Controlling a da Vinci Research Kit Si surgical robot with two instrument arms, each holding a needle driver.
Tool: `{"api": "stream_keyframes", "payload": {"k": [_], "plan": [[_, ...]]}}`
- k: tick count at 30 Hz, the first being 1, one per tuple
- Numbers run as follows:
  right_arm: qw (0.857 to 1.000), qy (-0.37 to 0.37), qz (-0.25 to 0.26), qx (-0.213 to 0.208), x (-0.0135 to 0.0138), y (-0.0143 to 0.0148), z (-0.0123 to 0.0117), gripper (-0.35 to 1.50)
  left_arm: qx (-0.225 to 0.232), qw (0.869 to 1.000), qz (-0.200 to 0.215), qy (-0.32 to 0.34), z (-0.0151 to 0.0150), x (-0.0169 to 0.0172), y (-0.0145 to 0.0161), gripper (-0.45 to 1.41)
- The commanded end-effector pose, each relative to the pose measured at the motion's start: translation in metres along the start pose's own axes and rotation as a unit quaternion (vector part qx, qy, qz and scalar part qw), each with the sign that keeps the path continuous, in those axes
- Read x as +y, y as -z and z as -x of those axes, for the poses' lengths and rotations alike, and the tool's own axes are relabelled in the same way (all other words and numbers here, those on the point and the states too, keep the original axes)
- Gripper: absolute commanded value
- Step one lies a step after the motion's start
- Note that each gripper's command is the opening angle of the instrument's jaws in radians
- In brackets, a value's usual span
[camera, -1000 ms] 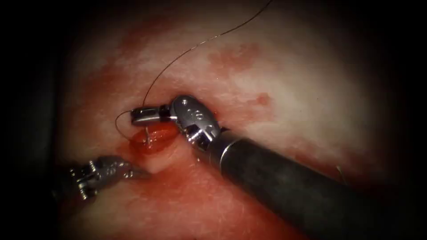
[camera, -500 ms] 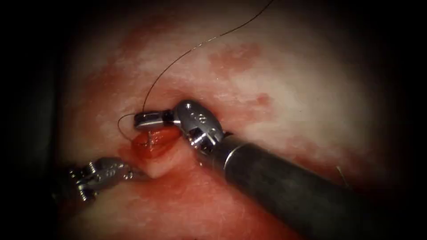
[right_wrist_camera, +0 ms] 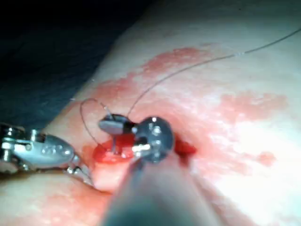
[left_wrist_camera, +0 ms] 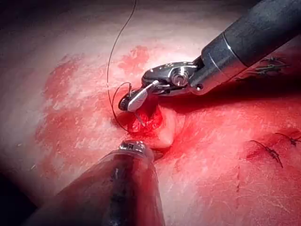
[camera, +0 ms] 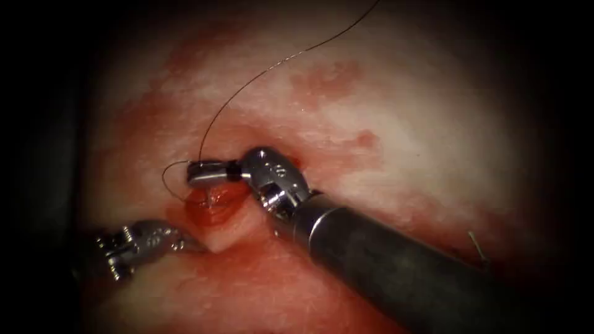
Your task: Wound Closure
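Two tools work at the cut (camera: 211, 213), and only yours on the right has moved in the last second: the right tool (camera: 193, 174) has sunk toward the wound and shifted slightly right, so its fingers now lie almost on the red fluid (camera: 216, 199) pooled in the gap. Those fingers are closed on the needle (camera: 166, 180) near one end of its curve. The thin dark arc swings out to the left of the cut and bends back down to the left lip, where it seems to enter the tissue (camera: 402, 142), though you cannot tell how deep. I judge that the drop carries the needle lower into its bite, not out of it. The thread (camera: 247, 80) runs up and away from the fingers, slack and clear of both shafts. Your left tool (camera: 185, 243) has stayed put, its fingers apparently closed on the pale lower lip of the cut and lifting it to a point. Around you the tissue is wet and glistening. Finished stitches (left_wrist_camera: 267, 151) sit well apart from the cut, a cut end of thread (camera: 476, 243) lies far right, and everything beyond is dark.
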Motion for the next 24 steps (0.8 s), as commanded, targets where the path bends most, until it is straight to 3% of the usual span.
{"api": "stream_keyframes", "payload": {"k": [1,15,24], "plan": [[1.000,-0.006,-0.001,0.001,0.0007,-0.0007,-0.0003,-0.35,0.000,1.000,0.001,0.000,0.0001,-0.0001,-0.0009,-0.45],[0.999,-0.042,-0.004,-0.004,0.0002,-0.0008,0.0013,-0.35,0.000,1.000,0.001,-0.001,0.0001,-0.0002,-0.0007,-0.45],[0.996,-0.085,-0.016,-0.013,-0.0016,-0.0011,0.0024,-0.35,0.002,1.000,0.002,-0.001,0.0002,-0.0003,-0.0005,-0.45]]}}
